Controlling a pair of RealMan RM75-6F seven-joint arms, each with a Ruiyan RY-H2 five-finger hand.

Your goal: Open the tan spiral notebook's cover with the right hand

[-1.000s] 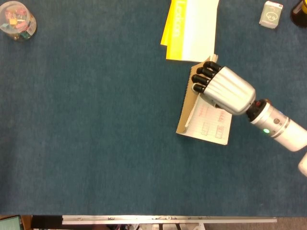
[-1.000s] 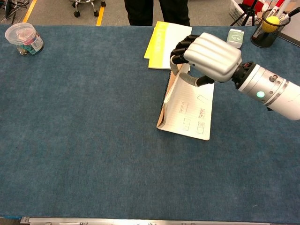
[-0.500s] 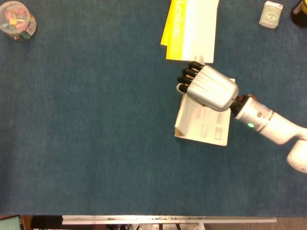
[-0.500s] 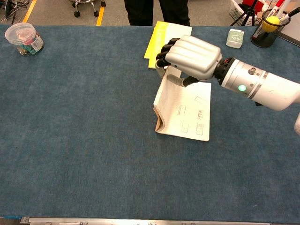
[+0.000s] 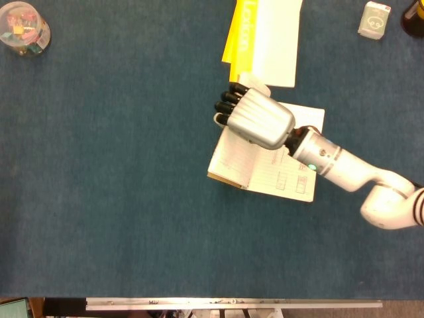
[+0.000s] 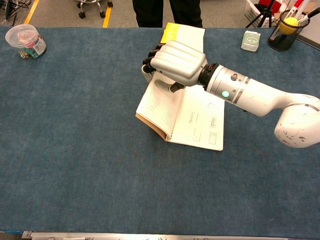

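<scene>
A tan spiral notebook [image 6: 187, 117] lies right of centre on a blue-carpeted table [image 6: 75, 150]; the robot's right hand [image 6: 175, 62] grips its cover [image 6: 155, 107] at the far edge, holding it swung leftward past upright; the left hand is out of sight. The cover looks thin, light and bendable, best pinched along its free edge; the inner page shows small sketches, unreadable. A yellow booklet [image 5: 242, 40] beyond bears writing too blurred to read.

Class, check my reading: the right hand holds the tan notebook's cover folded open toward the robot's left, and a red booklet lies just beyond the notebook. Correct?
One error: the booklet is yellow, not red, as the head view shows. The right hand does hold the notebook's cover open leftward.
</scene>
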